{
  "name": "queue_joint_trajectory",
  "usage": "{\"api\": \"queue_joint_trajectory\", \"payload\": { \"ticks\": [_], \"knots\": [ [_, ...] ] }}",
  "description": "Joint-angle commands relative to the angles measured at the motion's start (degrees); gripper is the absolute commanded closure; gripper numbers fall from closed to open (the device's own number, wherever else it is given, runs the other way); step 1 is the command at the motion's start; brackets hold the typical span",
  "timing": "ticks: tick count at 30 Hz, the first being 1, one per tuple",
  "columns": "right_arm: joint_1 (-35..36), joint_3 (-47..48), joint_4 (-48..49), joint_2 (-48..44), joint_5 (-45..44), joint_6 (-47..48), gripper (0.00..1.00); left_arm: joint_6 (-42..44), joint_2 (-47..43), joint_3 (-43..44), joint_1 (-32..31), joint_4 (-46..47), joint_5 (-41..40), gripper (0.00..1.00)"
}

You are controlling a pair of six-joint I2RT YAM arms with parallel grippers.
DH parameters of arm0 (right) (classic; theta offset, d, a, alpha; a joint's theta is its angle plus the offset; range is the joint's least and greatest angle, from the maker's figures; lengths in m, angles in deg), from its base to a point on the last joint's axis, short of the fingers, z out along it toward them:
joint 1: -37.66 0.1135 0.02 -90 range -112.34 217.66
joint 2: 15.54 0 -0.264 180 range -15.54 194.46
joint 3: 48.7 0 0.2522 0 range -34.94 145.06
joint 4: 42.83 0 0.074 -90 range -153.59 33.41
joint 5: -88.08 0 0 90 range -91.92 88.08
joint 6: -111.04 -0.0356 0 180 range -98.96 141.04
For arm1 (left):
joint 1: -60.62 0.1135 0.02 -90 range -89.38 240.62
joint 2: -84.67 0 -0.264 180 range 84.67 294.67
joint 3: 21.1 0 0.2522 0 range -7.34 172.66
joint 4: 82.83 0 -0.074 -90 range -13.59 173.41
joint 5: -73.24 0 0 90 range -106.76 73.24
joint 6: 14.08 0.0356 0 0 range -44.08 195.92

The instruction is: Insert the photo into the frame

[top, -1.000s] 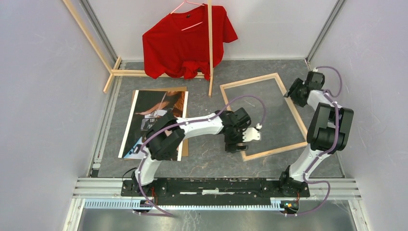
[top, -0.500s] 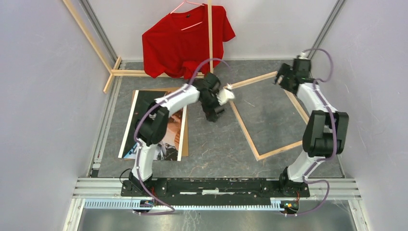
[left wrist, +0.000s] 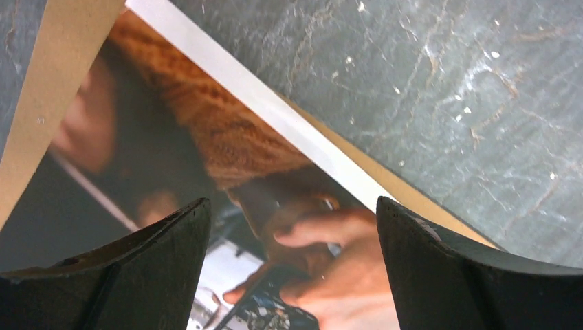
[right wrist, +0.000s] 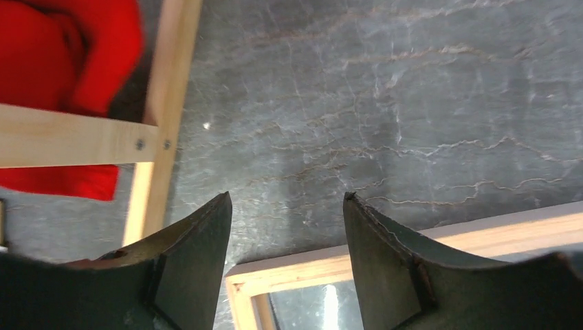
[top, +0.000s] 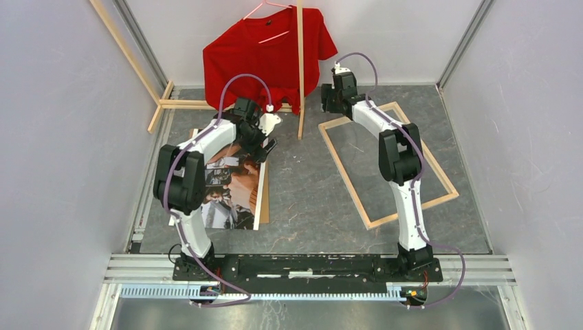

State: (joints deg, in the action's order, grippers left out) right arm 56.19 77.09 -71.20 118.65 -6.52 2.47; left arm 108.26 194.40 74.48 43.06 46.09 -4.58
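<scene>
From above, I see the photo [top: 230,192] lying face up at the left on a cardboard sheet [top: 264,206], with my left gripper [top: 263,146] over its far right corner. The frame [top: 347,182] lies flat at the right, my right gripper [top: 328,102] at its far left corner.

Left wrist: the fingers [left wrist: 137,275] are spread wide over the print, gripping nothing.

Right wrist: the fingers [right wrist: 185,261] are parted and empty, and the frame's corner shows between them.

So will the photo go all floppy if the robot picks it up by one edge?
Probably floppy: the photo looks paper-thin, lying flat on the cardboard. Likely light, too. Lying so flush, its edge may be hard to pinch.
</scene>
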Motion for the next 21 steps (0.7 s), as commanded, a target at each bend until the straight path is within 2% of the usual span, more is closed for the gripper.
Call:
{"api": "queue_joint_trajectory", "payload": {
  "ticks": [1,7,13,16,21],
  "knots": [
    [-0.53,3.72,-0.55,2.56,0.11,2.05,0.34,-1.23,-7.05,-5.04,1.14,4.1,1.32,0.05],
    [1.35,5.12,-4.75,4.74,4.49,4.88,0.34,-2.05,-8.89,-7.71,2.17,4.9,1.29,0.06],
    [3.24,0.91,-9.25,2.11,12.77,7.66,0.36,-2.61,-10.84,-9.31,2.18,5.2,1.65,0.06],
    [5.01,-5.11,-10.27,-1.57,13.24,8.35,0.36,-3.12,-12.11,-9.89,2.18,5.41,1.78,0.06],
    [7.04,-25.14,-4.54,-12.68,13.85,5.68,0.39,-3.84,-13.98,-10.36,2.18,5.37,1.95,0.06]
  ]
}}
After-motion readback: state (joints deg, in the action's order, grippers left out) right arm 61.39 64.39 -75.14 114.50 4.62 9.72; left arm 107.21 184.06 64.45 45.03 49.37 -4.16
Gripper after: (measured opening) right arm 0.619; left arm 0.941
